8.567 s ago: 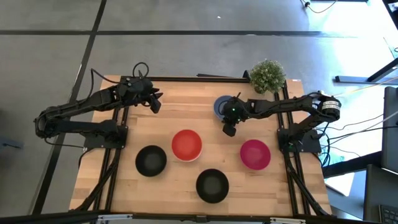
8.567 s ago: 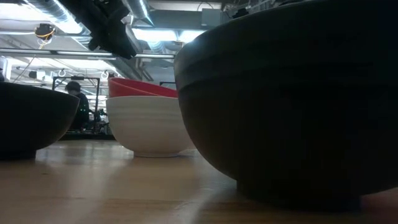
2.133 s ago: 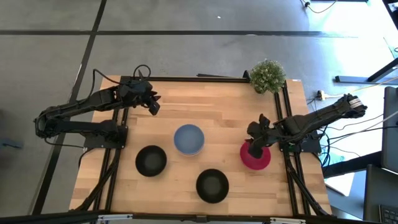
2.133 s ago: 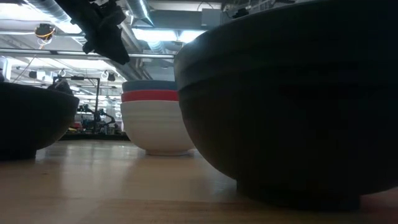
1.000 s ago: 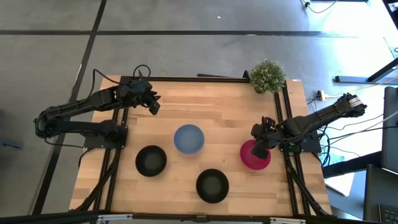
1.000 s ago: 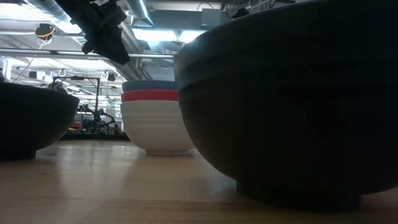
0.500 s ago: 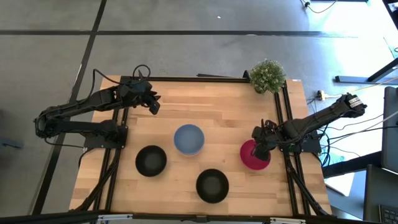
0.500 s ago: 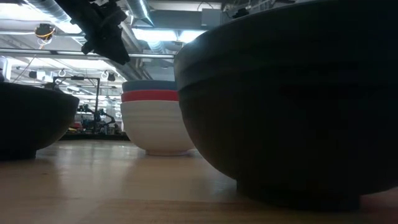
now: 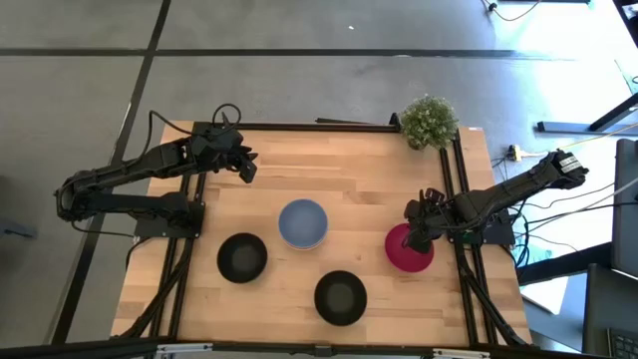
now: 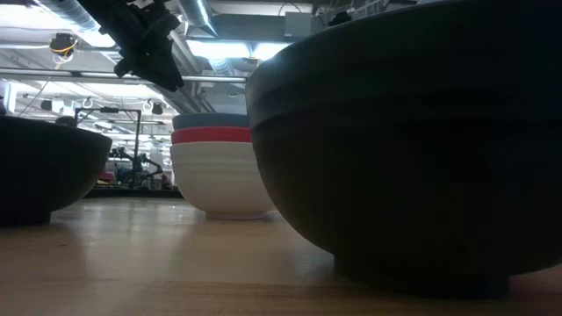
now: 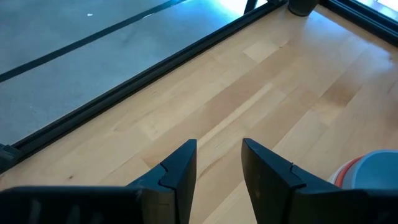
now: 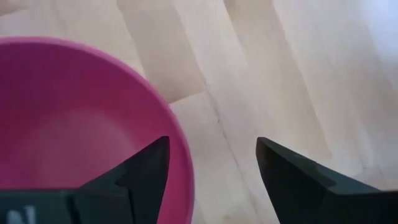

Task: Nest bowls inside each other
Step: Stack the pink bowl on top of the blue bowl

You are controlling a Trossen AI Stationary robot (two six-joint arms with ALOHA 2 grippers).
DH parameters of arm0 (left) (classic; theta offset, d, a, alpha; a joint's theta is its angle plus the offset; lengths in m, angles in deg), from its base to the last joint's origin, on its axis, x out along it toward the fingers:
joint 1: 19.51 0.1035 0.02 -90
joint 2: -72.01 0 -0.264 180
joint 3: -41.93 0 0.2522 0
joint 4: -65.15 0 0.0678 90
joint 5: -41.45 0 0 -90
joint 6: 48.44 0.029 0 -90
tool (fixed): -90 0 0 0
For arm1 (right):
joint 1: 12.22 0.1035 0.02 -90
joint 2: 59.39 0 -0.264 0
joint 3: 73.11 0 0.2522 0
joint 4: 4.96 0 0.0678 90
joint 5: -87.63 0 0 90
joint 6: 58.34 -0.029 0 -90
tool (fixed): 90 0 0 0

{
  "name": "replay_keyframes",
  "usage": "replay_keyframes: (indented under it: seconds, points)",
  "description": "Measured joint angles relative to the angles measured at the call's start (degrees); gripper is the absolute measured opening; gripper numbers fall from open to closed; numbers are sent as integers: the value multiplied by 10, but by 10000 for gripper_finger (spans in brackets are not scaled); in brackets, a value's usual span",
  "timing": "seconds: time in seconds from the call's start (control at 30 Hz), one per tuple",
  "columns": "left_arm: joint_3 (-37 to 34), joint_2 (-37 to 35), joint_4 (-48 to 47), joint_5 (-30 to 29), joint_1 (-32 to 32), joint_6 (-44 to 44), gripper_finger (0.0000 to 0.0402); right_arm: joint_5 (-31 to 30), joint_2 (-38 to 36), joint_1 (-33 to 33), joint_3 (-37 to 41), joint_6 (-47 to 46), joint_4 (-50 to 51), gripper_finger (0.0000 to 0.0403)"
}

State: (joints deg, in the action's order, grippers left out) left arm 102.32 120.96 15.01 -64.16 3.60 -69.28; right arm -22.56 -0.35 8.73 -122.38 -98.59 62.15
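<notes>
A magenta bowl (image 9: 407,257) stands at the table's right. My right gripper (image 9: 415,241) is open over its far rim. In the right wrist view one finger (image 12: 148,169) is above the bowl's inside (image 12: 68,124) and the other (image 12: 292,174) is outside the rim (image 12: 180,146). I see no touch. A stack (image 9: 303,222) of a blue bowl in a red bowl in a white bowl (image 10: 219,180) stands mid-table. Two black bowls (image 9: 242,256) (image 9: 340,296) rest on the near half. My left gripper (image 9: 245,170) hovers open at the far left, holding nothing (image 11: 217,146).
A small green potted plant (image 9: 429,122) stands at the table's far right corner. Bare wood (image 9: 329,170) lies between the stack and the far edge. In the low view the near black bowl (image 10: 404,140) fills the right half and hides the magenta bowl.
</notes>
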Motion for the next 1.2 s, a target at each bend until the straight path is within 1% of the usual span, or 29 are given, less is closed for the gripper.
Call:
replay_keyframes:
  seconds: [0.07,0.2,0.37,0.47,0.57,0.7,0.83,0.9,1.03,1.1,1.2]
  points:
    - [0,0,0,0,0,0,121,19,0,-5,0,2,1,241]
    - [0,0,0,0,0,-1,121,23,0,-7,2,2,1,241]
    - [0,0,0,0,0,-1,121,49,0,-8,2,3,-2,241]
    - [0,0,0,0,0,-1,121,50,0,-8,2,1,-3,232]
    - [0,0,0,0,0,-2,121,49,0,-8,2,1,-3,206]
    - [0,0,0,0,0,-2,121,48,0,-8,2,3,-3,157]
    - [0,0,0,0,0,-2,121,23,0,-8,2,3,-4,111]
    - [0,0,0,0,0,-2,121,22,0,-8,2,2,-6,95]
    - [0,0,0,0,0,-2,121,27,1,-8,2,0,-14,73]
    - [0,0,0,0,0,-2,121,35,0,-8,15,0,-37,68]
    - [0,0,0,0,0,-1,121,76,1,-8,55,-2,-97,67]
